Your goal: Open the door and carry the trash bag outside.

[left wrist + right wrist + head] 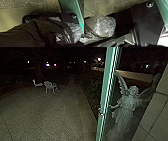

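The door's green-lit edge (106, 97) stands upright right of centre in the head view, with the paved yard beyond it. Dark trash bag film (41, 30) spreads across much of the left wrist view, with clear crinkled plastic (76, 31) beside it. The same kind of clear plastic (105, 26) bulges in the right wrist view next to the robot's dark plate. Green door framing (164, 11) runs close by that plate. What holds the bag is hidden, and the state of either gripper cannot be made out.
A pale winged statue (126, 107) stands right of the door edge, near a block wall (152, 112). A white chair (50, 87) and another pale object (37, 83) stand farther off on the paving (50, 114). Dark shrubs (91, 87) border it.
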{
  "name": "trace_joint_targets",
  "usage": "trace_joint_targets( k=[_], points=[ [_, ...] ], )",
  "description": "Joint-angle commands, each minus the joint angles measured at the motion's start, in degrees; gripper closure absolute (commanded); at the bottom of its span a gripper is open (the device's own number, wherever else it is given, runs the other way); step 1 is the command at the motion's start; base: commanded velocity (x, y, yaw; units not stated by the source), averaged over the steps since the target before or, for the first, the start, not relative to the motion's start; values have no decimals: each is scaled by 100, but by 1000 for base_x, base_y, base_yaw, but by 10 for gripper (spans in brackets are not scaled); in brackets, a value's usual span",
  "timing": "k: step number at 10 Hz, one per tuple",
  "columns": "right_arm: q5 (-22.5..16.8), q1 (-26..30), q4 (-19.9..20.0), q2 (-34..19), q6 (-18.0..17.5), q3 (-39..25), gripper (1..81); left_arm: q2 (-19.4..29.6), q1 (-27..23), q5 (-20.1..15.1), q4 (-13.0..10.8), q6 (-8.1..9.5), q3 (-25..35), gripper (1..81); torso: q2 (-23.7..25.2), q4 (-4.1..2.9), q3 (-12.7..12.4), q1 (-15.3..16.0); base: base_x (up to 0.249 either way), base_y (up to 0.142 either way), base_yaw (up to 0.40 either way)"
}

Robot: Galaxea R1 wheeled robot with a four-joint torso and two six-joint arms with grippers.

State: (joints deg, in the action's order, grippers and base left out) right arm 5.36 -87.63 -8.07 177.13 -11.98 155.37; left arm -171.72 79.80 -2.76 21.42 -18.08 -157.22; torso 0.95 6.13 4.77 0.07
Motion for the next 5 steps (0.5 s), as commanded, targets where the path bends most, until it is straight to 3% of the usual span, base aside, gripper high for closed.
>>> trace_joint_targets(
  k=[1,2,5],
  points=[
    [-308,214,-54,71,38,-52,10,32,-320,-366,38,-11,-10,811,0,0,0,0,87,0,0],
    [-308,214,-54,71,38,-52,10,32,-320,-375,38,-11,-10,811,0,0,0,0,84,0,0],
    [-308,214,-54,71,38,-52,10,32,-320,-366,38,-11,-10,811,0,0,0,-2,79,69,0]
  ],
)
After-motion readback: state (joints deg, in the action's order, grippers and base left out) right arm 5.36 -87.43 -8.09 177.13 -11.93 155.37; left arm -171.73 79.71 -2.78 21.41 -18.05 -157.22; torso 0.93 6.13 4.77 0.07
